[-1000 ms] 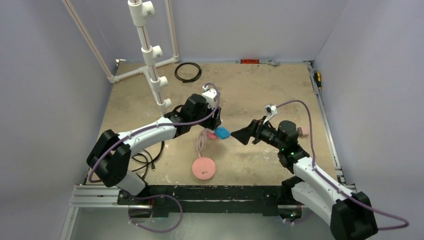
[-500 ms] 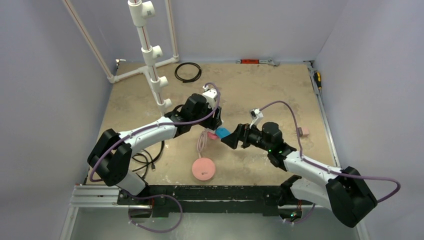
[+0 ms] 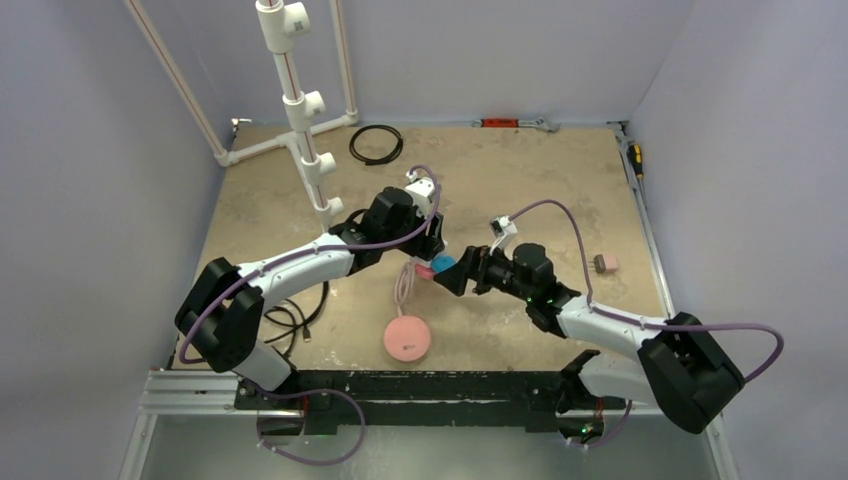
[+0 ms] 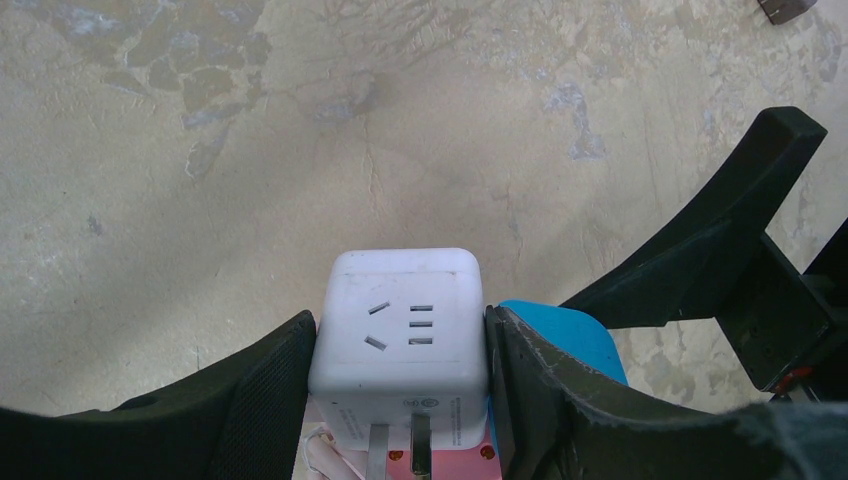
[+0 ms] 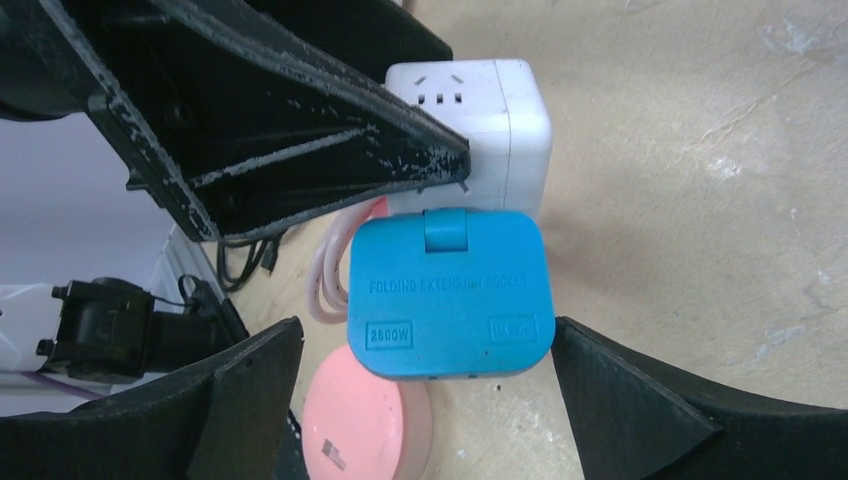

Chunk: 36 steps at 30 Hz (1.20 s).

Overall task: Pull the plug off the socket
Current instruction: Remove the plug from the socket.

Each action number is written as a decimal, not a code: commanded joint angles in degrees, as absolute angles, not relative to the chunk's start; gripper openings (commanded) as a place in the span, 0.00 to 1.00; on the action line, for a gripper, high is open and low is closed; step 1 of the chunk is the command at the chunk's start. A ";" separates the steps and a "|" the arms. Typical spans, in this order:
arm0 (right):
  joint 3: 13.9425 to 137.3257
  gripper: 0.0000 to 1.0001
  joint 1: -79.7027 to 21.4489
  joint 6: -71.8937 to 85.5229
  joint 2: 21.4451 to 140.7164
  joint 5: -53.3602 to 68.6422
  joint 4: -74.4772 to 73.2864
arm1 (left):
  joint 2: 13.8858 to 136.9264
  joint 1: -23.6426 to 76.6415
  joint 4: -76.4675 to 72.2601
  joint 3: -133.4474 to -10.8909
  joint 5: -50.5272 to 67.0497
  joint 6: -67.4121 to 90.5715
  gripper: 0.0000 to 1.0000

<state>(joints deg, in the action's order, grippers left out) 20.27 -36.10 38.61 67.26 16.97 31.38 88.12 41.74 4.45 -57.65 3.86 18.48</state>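
The left arm [image 3: 300, 265] reaches forward and to the right over the table [image 3: 540, 180]; the left gripper [image 4: 400, 335] pinches the white socket [image 4: 405, 300] on two opposite sides, near the middle of the table; the right arm [image 3: 600, 320] lies low and stretches to the left; the right gripper [image 5: 425, 340] is spread wide, one finger on each side of the blue plug [image 5: 450, 300], not touching it; the plug sits in the socket's side.

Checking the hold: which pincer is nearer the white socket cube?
Left. The left pincer clamps the socket cube; the right pincer stands open around the blue plug beside it.
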 commanded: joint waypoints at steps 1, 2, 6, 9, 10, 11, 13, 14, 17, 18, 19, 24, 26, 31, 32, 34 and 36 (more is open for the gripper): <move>23.86 0.95 -36.47 38.12 68.46 14.43 34.53 | 87.03 41.50 1.76 -60.91 5.36 19.60 0.00; 24.28 0.94 -36.54 38.00 68.92 14.48 34.40 | 87.01 41.50 1.66 -60.91 5.36 19.64 0.00; 24.55 0.92 -36.84 38.23 70.69 14.33 35.53 | 86.93 41.48 1.80 -60.91 5.19 19.43 0.00; 24.52 0.92 -37.10 38.32 71.50 14.48 35.91 | 86.84 41.59 1.85 -60.91 5.02 19.26 0.00; 24.46 0.92 -37.21 38.32 71.66 14.50 35.94 | 86.84 41.52 1.85 -60.91 4.93 19.25 0.00; 24.44 0.93 -37.32 38.28 71.71 14.58 35.97 | 86.84 41.53 1.87 -60.95 4.92 19.25 0.00; 24.26 0.93 -37.58 38.24 71.80 14.35 35.99 | 86.88 41.52 1.93 -60.96 4.92 19.25 0.00; 24.19 0.93 -37.60 38.23 71.88 14.16 35.95 | 86.84 41.52 1.93 -60.99 4.92 19.25 0.00; 24.40 0.91 -37.66 37.98 72.17 13.80 35.63 | 86.84 41.53 1.93 -61.00 5.01 19.28 0.00; 24.50 0.89 -37.67 37.85 72.36 13.76 35.48 | 86.84 41.53 1.93 -61.00 5.01 19.25 0.00; 24.64 0.87 -37.69 37.73 72.56 13.67 35.30 | 86.84 41.52 1.93 -61.00 5.01 19.19 0.00; 25.43 0.71 -37.62 35.95 72.45 12.45 33.30 | 86.99 41.51 1.85 -61.06 5.74 19.16 0.00; 25.86 0.66 -37.66 35.39 72.47 12.32 32.47 | 86.98 41.55 1.82 -61.08 5.89 19.02 0.00; 26.66 0.50 -37.69 33.89 72.64 13.00 31.69 | 86.79 41.56 1.82 -61.16 6.59 17.53 0.00; 26.90 0.47 -37.65 33.55 72.75 14.01 31.58 | 86.83 41.53 1.91 -61.25 6.67 17.04 0.00; 27.48 0.43 -37.65 33.77 73.01 15.46 31.09 | 86.84 41.58 1.92 -61.34 7.45 15.67 0.00; 28.92 0.39 -37.69 32.45 73.11 15.47 28.61 | 86.98 41.57 2.29 -61.64 8.31 14.87 0.00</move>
